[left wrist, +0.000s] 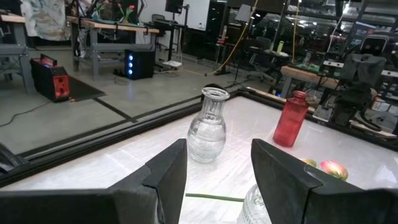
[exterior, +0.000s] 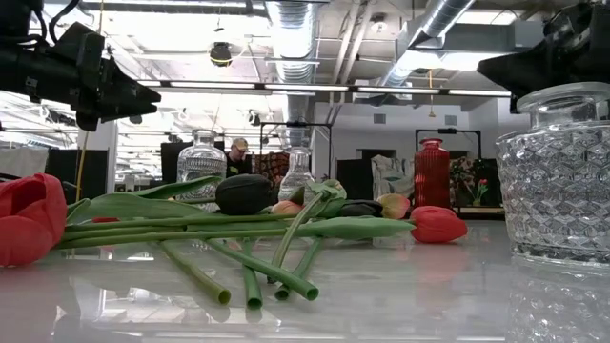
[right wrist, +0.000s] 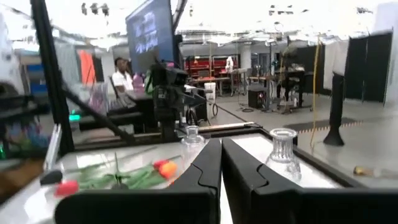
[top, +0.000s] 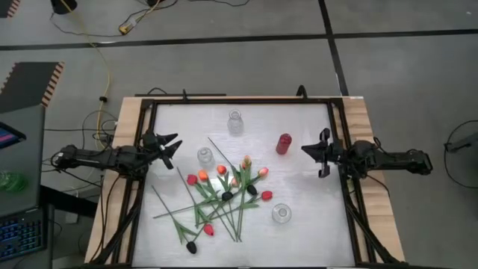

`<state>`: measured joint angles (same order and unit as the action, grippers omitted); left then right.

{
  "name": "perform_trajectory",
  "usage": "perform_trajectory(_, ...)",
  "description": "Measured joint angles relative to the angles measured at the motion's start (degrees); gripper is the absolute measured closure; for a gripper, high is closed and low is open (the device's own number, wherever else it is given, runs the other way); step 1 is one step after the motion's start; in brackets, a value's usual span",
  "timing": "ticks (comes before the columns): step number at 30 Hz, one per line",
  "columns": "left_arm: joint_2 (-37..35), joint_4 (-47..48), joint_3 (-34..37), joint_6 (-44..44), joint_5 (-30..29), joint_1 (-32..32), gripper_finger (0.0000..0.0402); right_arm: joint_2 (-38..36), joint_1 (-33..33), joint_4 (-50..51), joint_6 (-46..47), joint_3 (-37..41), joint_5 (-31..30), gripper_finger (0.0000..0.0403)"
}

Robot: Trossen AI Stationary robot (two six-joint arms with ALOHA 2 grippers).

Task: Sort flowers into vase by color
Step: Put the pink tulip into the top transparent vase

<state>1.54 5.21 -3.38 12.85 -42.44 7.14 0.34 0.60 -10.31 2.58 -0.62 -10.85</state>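
The flowers (top: pixel 224 193) lie in a loose heap at the table's middle, stems crossed, with red, orange, pink and black heads; in the low view their stems (exterior: pixel 191 229) rest flat on the tabletop. Around them stand a red vase (top: pixel 284 143) and three clear glass vases (top: pixel 235 121) (top: pixel 205 157) (top: pixel 281 214). My left gripper (top: pixel 170 146) hovers open at the table's left side, pointing level toward the middle, with nothing between its fingers (left wrist: pixel 171 171). My right gripper (top: pixel 310 152) hovers at the right side, shut and empty (right wrist: pixel 221 168).
A dark metal frame (top: pixel 224 99) runs around the white tabletop. Behind the table the room holds desks, screens and a seated person (right wrist: pixel 121 78). The nearest clear vase (exterior: pixel 558 181) stands close to the front edge at the right.
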Motion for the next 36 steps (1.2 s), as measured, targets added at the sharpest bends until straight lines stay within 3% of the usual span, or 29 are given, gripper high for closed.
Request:
perform_trajectory(6, 0.0, 0.0, 0.0, -0.1, 0.0, 0.0, 0.0235, 0.0, 0.0, 0.0, 7.1, 0.0, -0.5, 0.0322)
perform_trajectory(13, 0.0, 0.0, 0.0, 0.1, 0.0, 0.0, 0.0235, 0.0, 0.0, -2.3, 15.2, -0.1, -4.4, 0.0242)
perform_trajectory(18, 0.0, 0.0, 0.0, 0.4, 0.1, 0.0, 0.0235, 0.0, 0.2, -6.6, 15.6, -0.5, -4.3, 0.0201)
perform_trajectory(27, 0.0, 0.0, 0.0, 0.3, 1.1, 0.0, 0.0235, 2.9, 2.2, -6.7, 15.4, -6.8, -4.1, 0.0201)
perform_trajectory(36, 0.0, 0.0, 0.0, 0.3, 1.1, 0.0, 0.0235, 22.1, 8.1, -6.7, 15.5, -19.1, -4.1, 0.0209)
